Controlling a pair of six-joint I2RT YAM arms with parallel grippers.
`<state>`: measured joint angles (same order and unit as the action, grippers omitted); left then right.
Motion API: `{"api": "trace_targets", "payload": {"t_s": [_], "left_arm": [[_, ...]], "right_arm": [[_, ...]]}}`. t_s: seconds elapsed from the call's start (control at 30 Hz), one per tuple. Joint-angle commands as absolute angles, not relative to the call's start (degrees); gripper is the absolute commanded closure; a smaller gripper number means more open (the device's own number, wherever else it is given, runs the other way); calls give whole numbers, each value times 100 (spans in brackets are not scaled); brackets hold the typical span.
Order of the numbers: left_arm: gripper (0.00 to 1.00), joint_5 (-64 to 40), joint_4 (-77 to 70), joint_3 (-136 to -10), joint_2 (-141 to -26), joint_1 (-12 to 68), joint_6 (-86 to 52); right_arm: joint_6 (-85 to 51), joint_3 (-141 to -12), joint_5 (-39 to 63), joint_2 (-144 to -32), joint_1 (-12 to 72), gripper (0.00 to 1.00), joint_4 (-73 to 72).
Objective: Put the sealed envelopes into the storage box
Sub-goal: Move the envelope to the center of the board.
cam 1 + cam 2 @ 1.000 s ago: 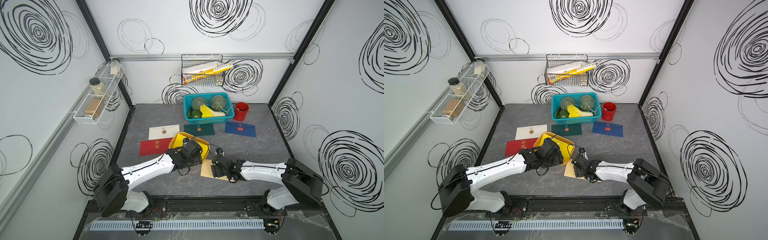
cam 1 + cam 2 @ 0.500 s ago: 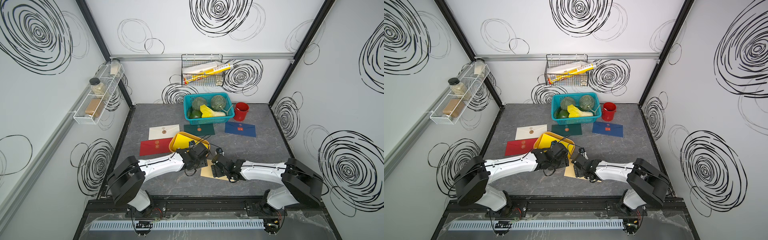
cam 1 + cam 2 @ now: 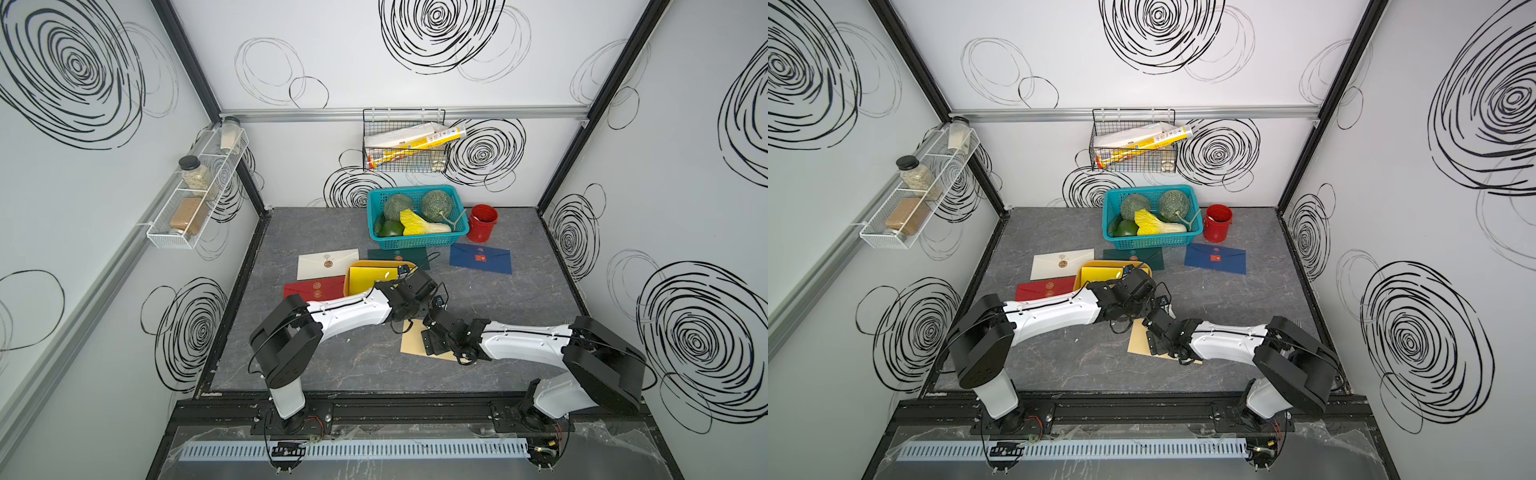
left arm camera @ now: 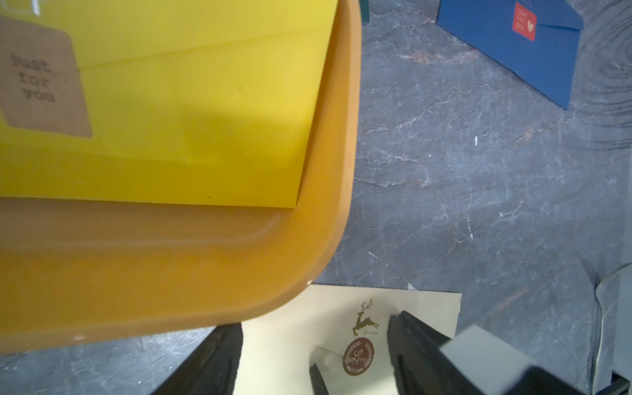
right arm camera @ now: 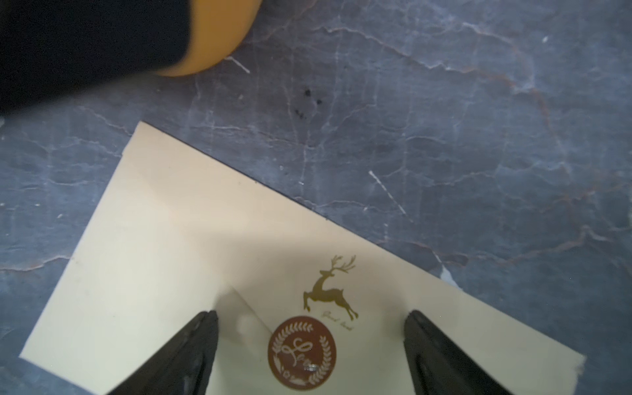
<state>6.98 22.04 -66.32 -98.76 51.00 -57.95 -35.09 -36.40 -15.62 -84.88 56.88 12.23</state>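
Note:
The storage box, an orange-yellow tub, holds a yellow envelope with a brown label. A beige envelope with a round brown seal lies flat on the table just in front of the box's near right corner. My right gripper hangs open over it, its fingers either side of the seal. My left gripper is open too, above the same envelope's far edge next to the box. White, red, dark green and navy envelopes lie on the table.
A teal basket of vegetables and a small red bucket stand at the back. A wire rack hangs on the back wall, and a jar shelf on the left wall. Both arms meet at the table's front middle.
My left gripper has moved right, from above the box to the beige envelope. The right arm has stayed over that envelope, its jaws still wide.

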Motion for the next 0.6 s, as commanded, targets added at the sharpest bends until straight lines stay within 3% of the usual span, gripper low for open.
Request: {"api": "trace_targets", "payload": {"t_s": [0.0, 0.1, 0.3, 0.43, 0.57], "left_arm": [[26, 607, 2282, -6189, -9122, 5080, -5931], [25, 663, 2506, -5910, -8590, 5056, -5909], [25, 507, 2453, -5293, -8012, 5019, -5770], [25, 311, 2147, -5123, -8364, 5036, -5391], [24, 151, 1887, -5020, -8686, 5054, -5098]], "right_arm": [[-3378, -3621, -972, -8275, 5742, 6, 2133], [-3342, -3763, -1009, -7579, 5528, 0, 2351], [-3370, -3767, -826, -6744, 4549, 0, 2723], [-4115, -3338, -460, -6429, 3666, 0, 2988], [-4416, -3052, -224, -6412, 3512, 0, 2957]]}}
